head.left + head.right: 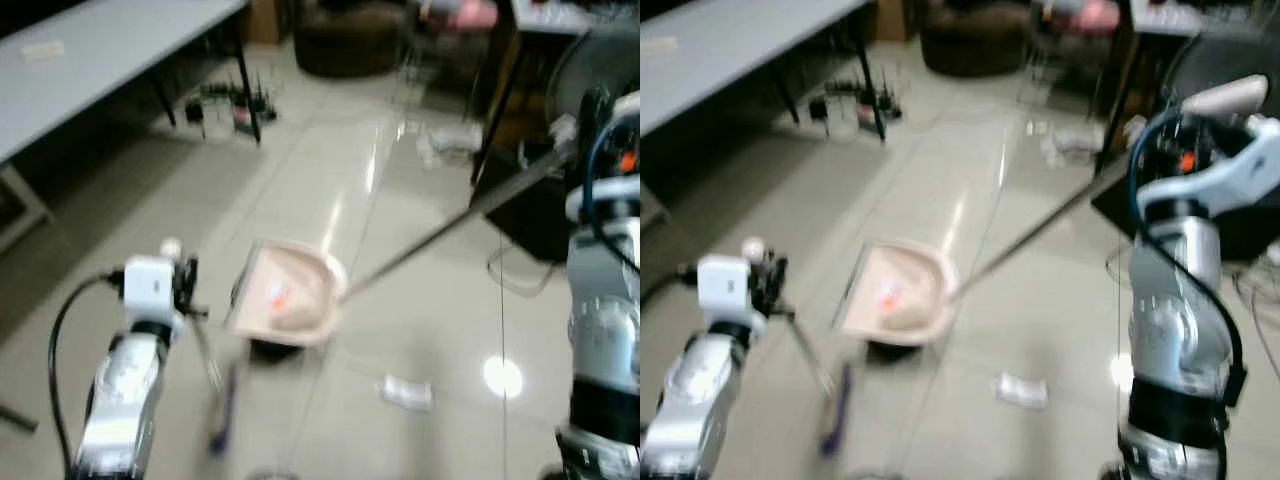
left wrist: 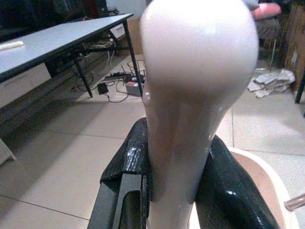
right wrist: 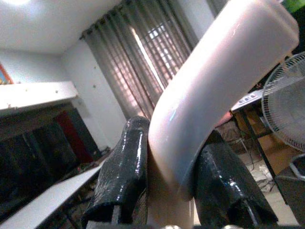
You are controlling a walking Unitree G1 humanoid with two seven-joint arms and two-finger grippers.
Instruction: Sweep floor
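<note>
A pink dustpan (image 1: 288,292) is held up above the pale tiled floor, holding an orange scrap and some pale litter. Its long metal rod (image 1: 440,232) slants up to the right, ending in a curved pale handle (image 3: 214,105). My right gripper (image 3: 174,191) is shut on that handle, high at the right (image 1: 1185,125). My left gripper (image 1: 186,285) is shut on the broom's pale handle top (image 2: 190,105). The broom's thin shaft runs down to a blurred purple head (image 1: 222,412) on the floor, near the dustpan's left side. A white crumpled scrap (image 1: 406,392) lies right of the dustpan.
A grey table (image 1: 90,60) stands at the left, with power strips and cables (image 1: 225,105) by its leg. A dark pouf (image 1: 350,40) sits at the back. More crumpled paper (image 1: 445,140) lies by a dark stand (image 1: 535,205) on the right.
</note>
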